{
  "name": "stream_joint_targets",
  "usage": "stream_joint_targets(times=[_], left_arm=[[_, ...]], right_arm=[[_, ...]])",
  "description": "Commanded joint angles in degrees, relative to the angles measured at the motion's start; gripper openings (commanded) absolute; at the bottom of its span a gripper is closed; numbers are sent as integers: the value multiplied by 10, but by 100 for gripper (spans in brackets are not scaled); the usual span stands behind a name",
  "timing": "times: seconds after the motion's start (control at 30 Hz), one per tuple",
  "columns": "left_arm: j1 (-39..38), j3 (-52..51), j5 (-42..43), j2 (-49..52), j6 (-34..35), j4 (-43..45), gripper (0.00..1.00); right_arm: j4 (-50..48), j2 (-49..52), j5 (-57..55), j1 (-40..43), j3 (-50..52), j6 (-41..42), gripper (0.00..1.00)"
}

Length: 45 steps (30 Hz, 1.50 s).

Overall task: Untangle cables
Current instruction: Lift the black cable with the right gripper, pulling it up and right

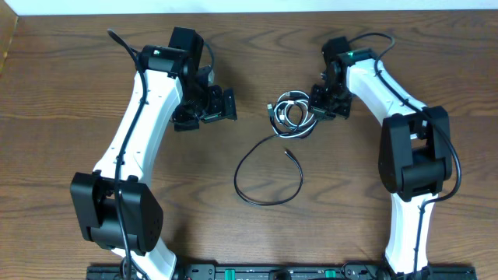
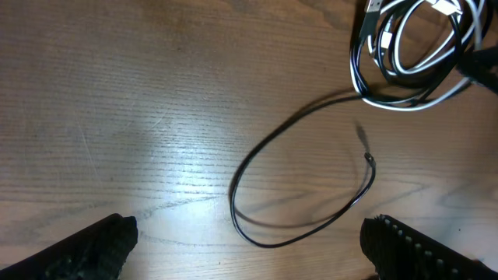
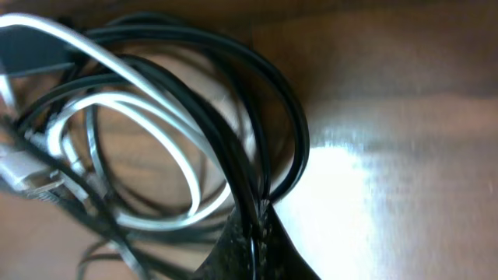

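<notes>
The cables form a small coil [image 1: 289, 115] of black and white cords at the table's middle right. One black cable [image 1: 264, 175] runs out of the coil in a wide loop toward the front, its plug end [image 1: 289, 152] lying free. My right gripper [image 1: 317, 111] is shut on the coil's right edge; in the right wrist view black strands [image 3: 257, 210] are pinched between the fingers, with the white cable [image 3: 156, 140] looped beside them. My left gripper [image 1: 219, 105] is open and empty, left of the coil. The left wrist view shows the loop [image 2: 303, 194] and coil [image 2: 412, 62].
The wooden table [image 1: 78, 93] has a front rail [image 1: 249, 272] with the arm bases. Both white arms reach in from the front left and front right.
</notes>
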<state>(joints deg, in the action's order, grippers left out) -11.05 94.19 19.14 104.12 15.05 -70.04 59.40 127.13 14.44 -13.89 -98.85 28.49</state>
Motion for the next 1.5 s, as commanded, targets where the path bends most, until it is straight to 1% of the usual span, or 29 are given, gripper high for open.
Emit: stream_joint_targets(times=[0.0, 0.13, 0.2, 0.4, 0.6, 0.67, 0.8, 0.9, 0.97, 1.03, 1.13, 1.23, 1.33, 1.47], left_arm=[[-1, -2, -8, 4, 3, 0, 98], [-1, -2, -8, 4, 3, 1, 98], [-1, -2, -8, 4, 3, 1, 98], [-1, -2, -8, 4, 3, 1, 98], [-1, -2, -8, 4, 3, 1, 98], [-1, -3, -8, 4, 3, 1, 98], [-1, -3, -8, 4, 3, 1, 98], [-1, -3, -8, 4, 3, 1, 98], [-1, -3, -8, 4, 3, 1, 98], [-1, -3, -8, 4, 3, 1, 98], [-1, -3, -8, 4, 3, 1, 97], [-1, -3, -8, 4, 3, 2, 98], [-1, -3, -8, 4, 3, 1, 98], [-1, -3, -5, 4, 2, 1, 98]], right_arm=[[17, -79, 28, 10, -48, -15, 1], [9, -170, 114, 5, -74, -57, 1], [-7, -214, 152, 4, -74, -56, 1], [-78, -325, 218, -10, -74, -56, 1], [-121, -381, 215, -17, -74, -56, 1], [-144, -388, 215, -17, -74, -38, 1], [-260, -409, 236, -12, -74, 59, 1], [-387, -430, 248, -2, -74, 123, 1], [-461, -445, 247, 2, -74, 144, 1], [-529, -461, 247, 4, -74, 148, 1], [-591, -485, 226, 12, -74, 147, 1], [-576, -508, 178, 21, -74, 139, 1], [-522, -520, 150, 22, -74, 136, 1], [-442, -518, 146, 22, -73, 136, 1]])
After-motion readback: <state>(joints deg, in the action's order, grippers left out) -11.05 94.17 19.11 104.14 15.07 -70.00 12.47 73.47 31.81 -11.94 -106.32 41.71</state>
